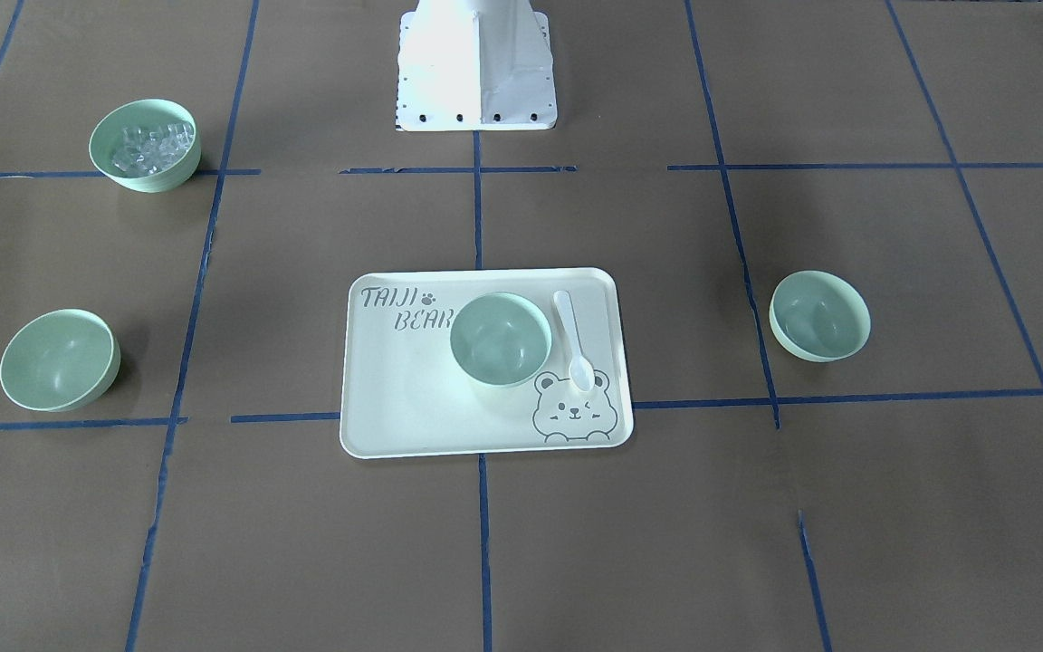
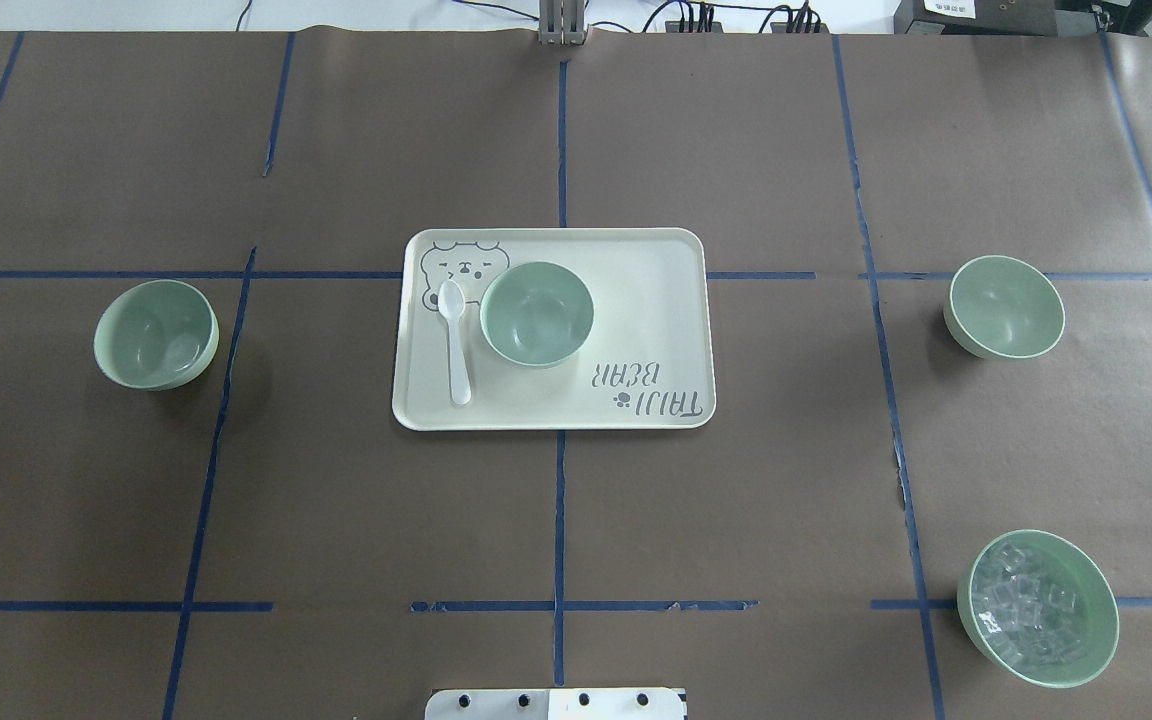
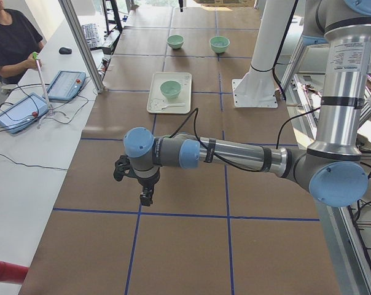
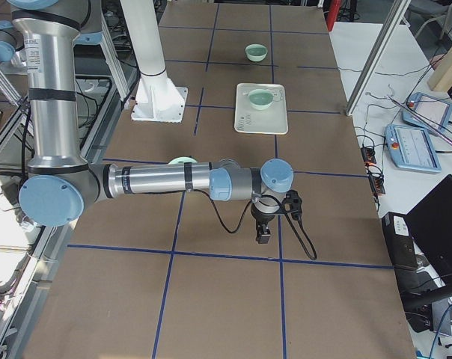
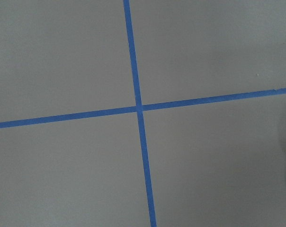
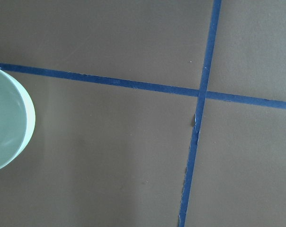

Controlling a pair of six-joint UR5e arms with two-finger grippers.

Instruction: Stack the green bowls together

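Three small green bowls stand apart. One (image 2: 154, 333) is on the table's left (image 1: 818, 315). One (image 2: 536, 313) is on the cream tray (image 2: 656, 330) in the middle (image 1: 499, 338). One (image 2: 1004, 306) is on the right (image 1: 58, 359). My left gripper (image 3: 147, 198) shows only in the exterior left view, pointing down over bare table, and it is open. My right gripper (image 4: 263, 235) shows only in the exterior right view, also pointing down, and it is likewise open. A smooth mint bowl rim (image 6: 8, 118) shows at the right wrist view's left edge.
A larger mint bowl with clear ice-like cubes (image 2: 1036, 607) stands near the robot on the right (image 1: 145, 145). A white spoon (image 2: 455, 340) lies on the tray beside the bowl. The robot's base (image 1: 476, 68) is at the table's near edge. Blue tape lines cross the brown table.
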